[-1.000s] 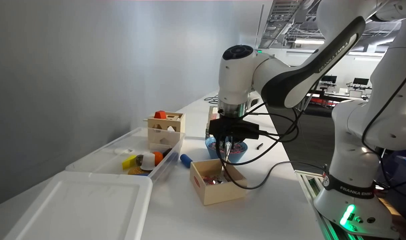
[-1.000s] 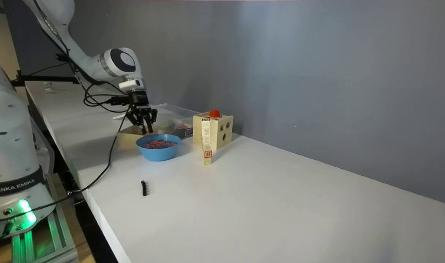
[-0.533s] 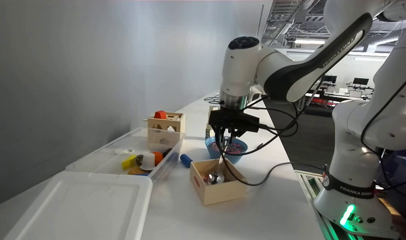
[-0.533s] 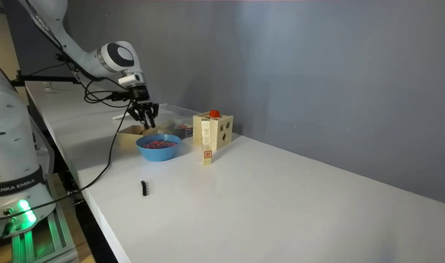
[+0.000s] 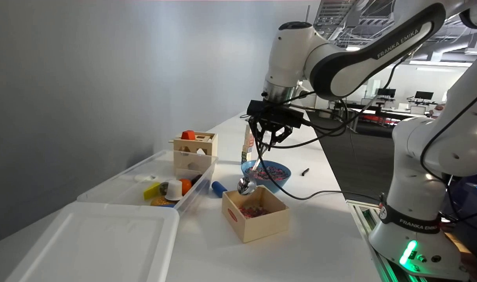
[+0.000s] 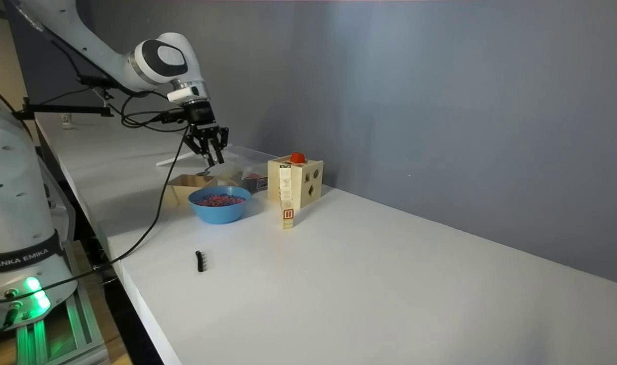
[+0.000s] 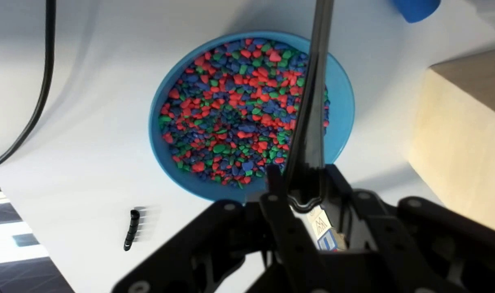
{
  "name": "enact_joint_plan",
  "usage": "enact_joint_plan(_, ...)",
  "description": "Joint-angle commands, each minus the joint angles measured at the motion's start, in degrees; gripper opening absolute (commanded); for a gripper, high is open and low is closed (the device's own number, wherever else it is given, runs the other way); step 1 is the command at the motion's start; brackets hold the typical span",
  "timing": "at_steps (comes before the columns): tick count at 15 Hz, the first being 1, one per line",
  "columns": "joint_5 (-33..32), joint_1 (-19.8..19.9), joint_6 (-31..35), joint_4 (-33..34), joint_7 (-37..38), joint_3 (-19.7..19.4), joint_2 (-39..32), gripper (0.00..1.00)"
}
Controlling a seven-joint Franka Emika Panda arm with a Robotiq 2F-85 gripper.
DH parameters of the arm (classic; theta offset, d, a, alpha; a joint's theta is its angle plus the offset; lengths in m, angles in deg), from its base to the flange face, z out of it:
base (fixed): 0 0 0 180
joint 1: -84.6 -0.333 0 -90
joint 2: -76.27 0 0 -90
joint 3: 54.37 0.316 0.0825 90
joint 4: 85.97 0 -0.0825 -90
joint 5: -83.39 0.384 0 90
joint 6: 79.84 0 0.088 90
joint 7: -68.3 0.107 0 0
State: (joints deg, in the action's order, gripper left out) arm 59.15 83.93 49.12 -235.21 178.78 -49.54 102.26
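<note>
My gripper (image 5: 265,145) is shut on the handle of a shiny metal spoon (image 5: 246,185). The fingertips (image 7: 305,175) pinch the handle's end in the wrist view, and the spoon's bowl is out of that frame. The spoon hangs tilted, its bowl at the rim of an open wooden box (image 5: 263,228). Red and dark bits (image 5: 254,212) lie in the box. A blue bowl (image 6: 219,215) full of red, blue and green pebbles (image 7: 231,122) stands beside the box, below my gripper (image 6: 216,162). I cannot tell whether the spoon carries pebbles.
A stack of letter blocks (image 6: 286,203) and a wooden shape-sorter cube (image 6: 308,183) stand near the bowl. A blue cylinder (image 5: 218,188), a clear bin of toys (image 5: 201,192) and a white lid (image 5: 101,239) lie around. A small black comb-like piece (image 6: 201,261) lies nearby. A cable (image 6: 158,213) hangs from the arm.
My gripper has risen and lifted the spoon up out of the wooden box. The spoon's bowl has moved from inside the box to its rim. The box has shifted slightly.
</note>
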Motion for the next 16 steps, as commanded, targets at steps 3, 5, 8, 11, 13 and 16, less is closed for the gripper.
enact_joint_plan(3, 10.53, 2.64, -1.83, -0.82, -15.11, -5.04, 5.40, 0.07)
enact_joint_plan(5, 11.45, 5.16, -4.36, -0.44, -20.35, -6.81, 6.39, 0.07)
enact_joint_plan(8, 10.59, 10.25, -6.43, 0.51, -25.24, -9.02, 7.50, 0.07)
enact_joint_plan(11, 10.21, 14.68, -7.80, 1.86, -29.11, -10.45, 7.71, 0.07)
enact_joint_plan(13, 8.85, 17.50, -8.03, 2.50, -30.24, -10.33, 7.21, 0.07)
enact_joint_plan(16, 6.38, 20.83, -7.00, 2.63, -29.25, -9.05, 6.41, 0.07)
